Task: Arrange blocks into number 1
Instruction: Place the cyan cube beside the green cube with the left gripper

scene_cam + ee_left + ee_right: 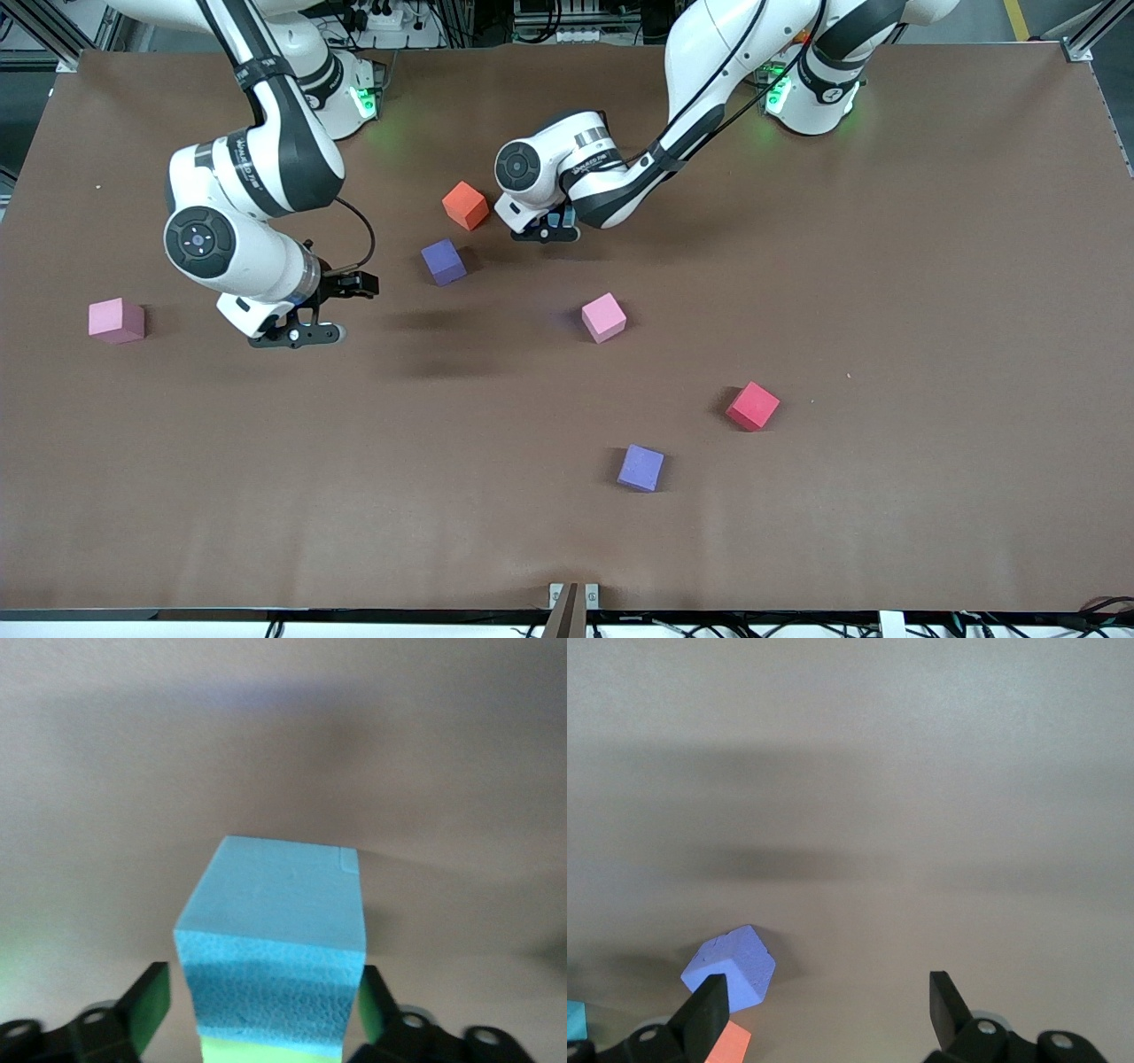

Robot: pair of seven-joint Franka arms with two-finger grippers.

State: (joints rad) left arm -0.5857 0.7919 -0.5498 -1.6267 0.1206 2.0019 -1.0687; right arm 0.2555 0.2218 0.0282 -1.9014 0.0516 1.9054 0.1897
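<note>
The light blue block (275,904) rests right in front of the green block (266,1050). My left gripper (263,997) is open around the blue one, and a gap shows on each side. From the front, the left gripper (545,229) covers most of that pair, with only a bit of the light blue block (559,218) showing. The orange block (465,205) lies beside the pair toward the right arm's end. The dark purple block (443,262) lies nearer the camera than the orange one. The pink block (603,317) lies nearer still. My right gripper (328,310) hangs open and holds nothing.
A red cube (752,406) and a lavender cube (640,467) lie nearer the camera than the pink block. Another pink cube (116,320) sits at the right arm's end of the brown table (886,310). The right wrist view shows the dark purple block (731,967) and the orange block (726,1045).
</note>
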